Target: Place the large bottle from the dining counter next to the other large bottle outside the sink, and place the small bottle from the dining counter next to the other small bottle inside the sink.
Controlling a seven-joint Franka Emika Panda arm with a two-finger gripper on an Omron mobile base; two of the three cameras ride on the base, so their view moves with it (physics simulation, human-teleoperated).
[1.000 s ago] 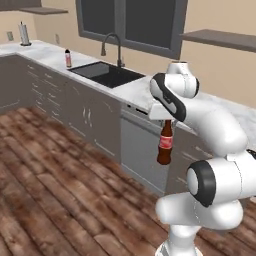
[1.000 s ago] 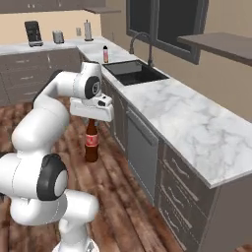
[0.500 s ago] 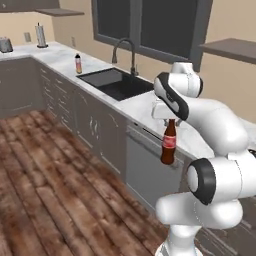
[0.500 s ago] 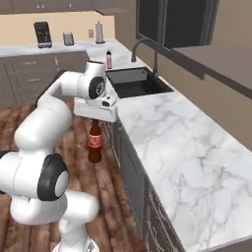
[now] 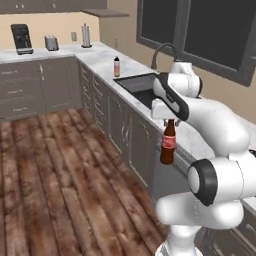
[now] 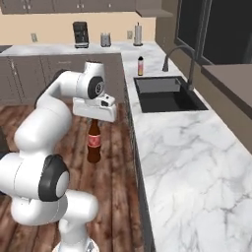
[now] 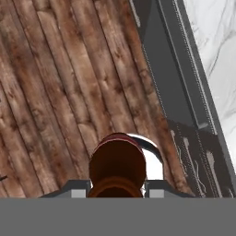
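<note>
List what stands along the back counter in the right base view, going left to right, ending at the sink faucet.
Coffee machine → toaster → paper towel roll → large bottle beside the sink → faucet.

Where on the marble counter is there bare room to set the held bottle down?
Free: the white marble counter nearer than the black sink. Crowded: the far corner with the coffee machine.
</note>
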